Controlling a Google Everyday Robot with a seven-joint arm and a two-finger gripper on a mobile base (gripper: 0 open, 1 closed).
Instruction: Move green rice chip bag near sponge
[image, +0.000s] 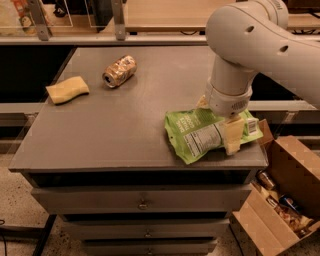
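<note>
The green rice chip bag (192, 134) lies flat near the front right corner of the grey table (115, 130), label side up. My gripper (218, 121) hangs from the white arm right over the bag's right half. Its pale fingers (233, 136) stand apart, one at the bag's far edge and one on its near side, straddling the bag. The bag rests on the table. The pale-yellow sponge (67, 90) lies at the table's left edge, far from the bag.
A crushed gold-silver can (120, 71) lies on its side at the back left, right of the sponge. An open cardboard box (287, 200) with items stands on the floor at the right. Drawers sit below the tabletop; a shelf rail runs behind.
</note>
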